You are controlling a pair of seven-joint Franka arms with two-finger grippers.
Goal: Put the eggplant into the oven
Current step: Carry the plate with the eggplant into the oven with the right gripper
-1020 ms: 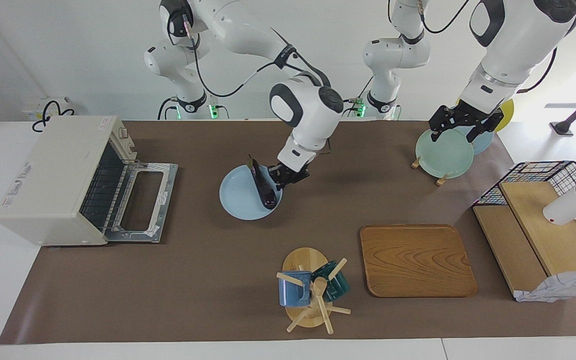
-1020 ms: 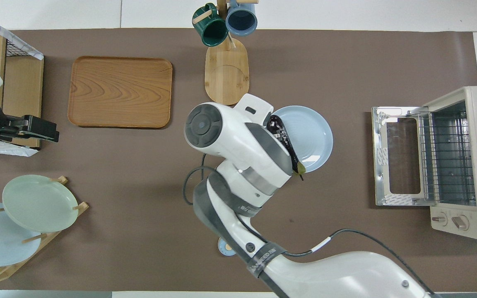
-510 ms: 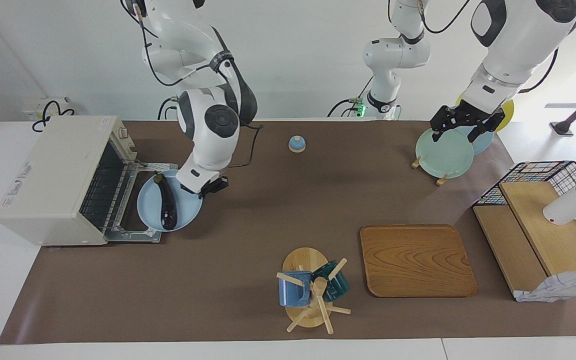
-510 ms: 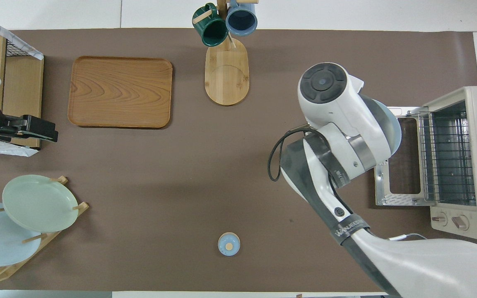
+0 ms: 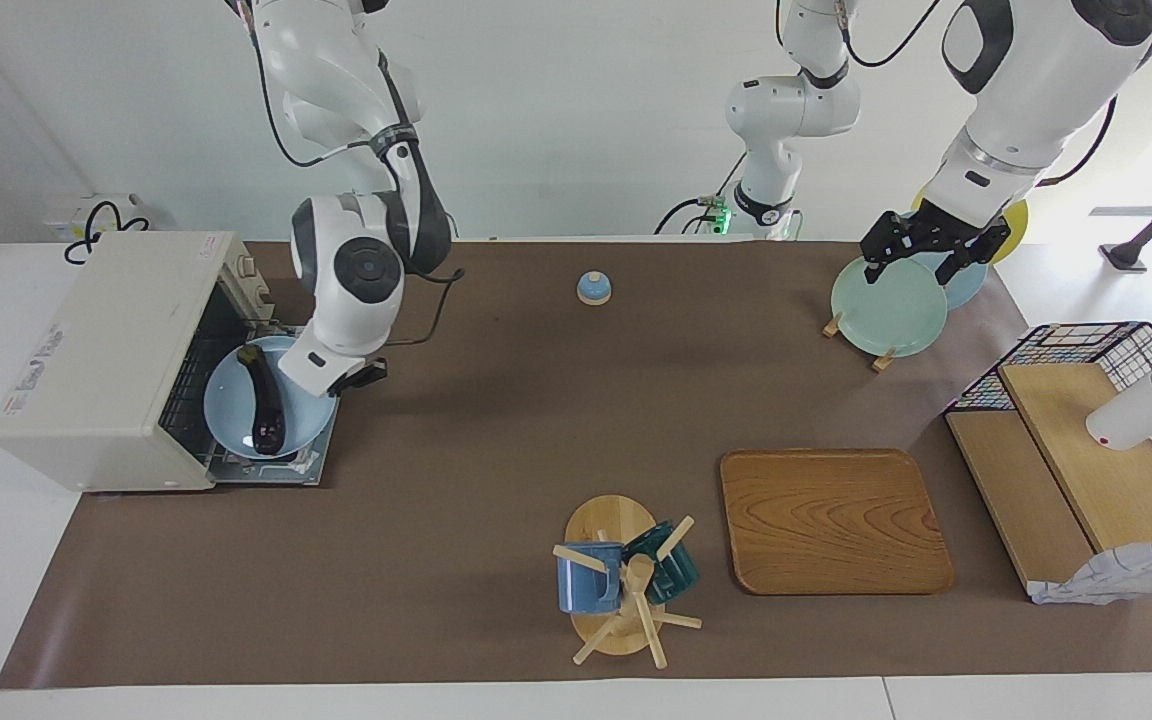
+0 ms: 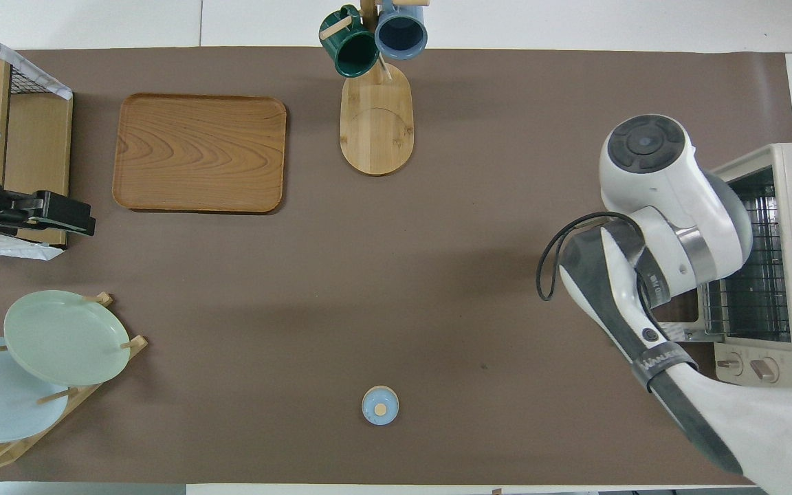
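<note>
1. My right gripper [image 5: 336, 378] is closed on the rim of the light blue plate [image 5: 226, 425]. I hold the plate by its edge, so the whole plate reaches out from my fingers toward the oven [image 5: 111, 355].

2. The eggplant [image 5: 265, 400] lies on this plate, just beside my gripper, with its stem end toward the robots. I carry it on the plate and do not pinch it, I think because its glossy skin could slip between my fingers.

3. The plate is over the oven's open door [image 5: 311, 455], and its edge away from my gripper is at the mouth of the oven, near the wire rack. The eggplant is not yet inside.

4. In the overhead view my right arm [image 6: 671, 227] covers the plate and the eggplant.

5. I judge that the next step is to push the plate deeper onto the rack and keep it level, otherwise the eggplant may roll off.

6. My left gripper [image 5: 921, 255] waits over the plate rack [image 5: 886, 300], with its fingers open and empty.
</note>
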